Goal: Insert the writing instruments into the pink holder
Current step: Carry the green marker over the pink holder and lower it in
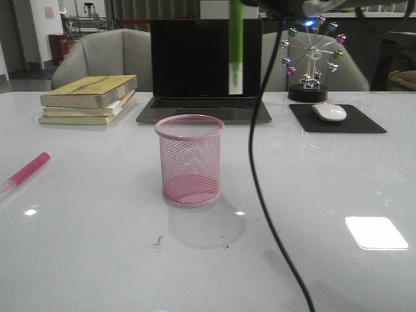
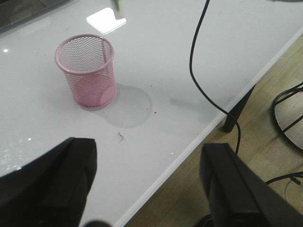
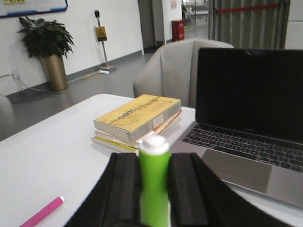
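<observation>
While the right gripper [image 3: 154, 198] clamps the green marker [image 1: 235, 45] top centre, above the cup [image 1: 189, 159] mid-frame, a cable [image 1: 257, 162] dangles beside; pink marker [image 1: 25, 172] far left; left gripper [image 2: 147, 184] gapes.

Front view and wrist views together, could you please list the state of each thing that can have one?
Green marker: held upright in the air, above and to the right of the cup.
Right end effector: shut on the green marker.
Left end effector: open, empty.
Pink holder: upright, empty.
Pink marker: lying on the table.
Laptop: open, screen dark.
</observation>
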You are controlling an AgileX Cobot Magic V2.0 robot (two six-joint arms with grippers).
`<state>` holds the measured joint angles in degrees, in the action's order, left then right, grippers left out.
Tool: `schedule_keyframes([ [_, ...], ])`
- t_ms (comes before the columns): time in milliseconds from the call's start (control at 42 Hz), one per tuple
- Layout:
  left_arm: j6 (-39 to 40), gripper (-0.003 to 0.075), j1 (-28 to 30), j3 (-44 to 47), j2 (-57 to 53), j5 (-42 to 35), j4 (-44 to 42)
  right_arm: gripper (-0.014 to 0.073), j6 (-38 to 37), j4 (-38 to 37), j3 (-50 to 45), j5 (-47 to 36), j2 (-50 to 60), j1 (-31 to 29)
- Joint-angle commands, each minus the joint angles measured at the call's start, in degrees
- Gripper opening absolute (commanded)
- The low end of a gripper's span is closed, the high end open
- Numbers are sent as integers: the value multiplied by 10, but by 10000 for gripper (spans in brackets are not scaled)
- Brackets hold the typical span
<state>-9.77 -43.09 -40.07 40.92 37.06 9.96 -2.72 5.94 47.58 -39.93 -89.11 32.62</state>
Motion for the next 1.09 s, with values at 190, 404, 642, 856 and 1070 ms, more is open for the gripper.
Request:
schedule_keyframes([
  [190, -1, 509, -4, -16, 2, -41, 9, 93, 5, -31, 13, -192, -88, 28],
  [404, -1, 509, -4, -16, 2, -41, 9, 204, 5, -53, 13, -227, -153, 28],
  [642, -1, 509, -4, -16, 2, -41, 9, 399, 5, -59, 14, -133, -146, 28],
  [856, -1, 509, -4, -16, 2, -41, 9, 399, 7, -59, 14, 30, -33, 28],
  [1070, -1, 509, -4, -16, 2, -41, 9, 398, 14, -59, 14, 292, 130, 28],
])
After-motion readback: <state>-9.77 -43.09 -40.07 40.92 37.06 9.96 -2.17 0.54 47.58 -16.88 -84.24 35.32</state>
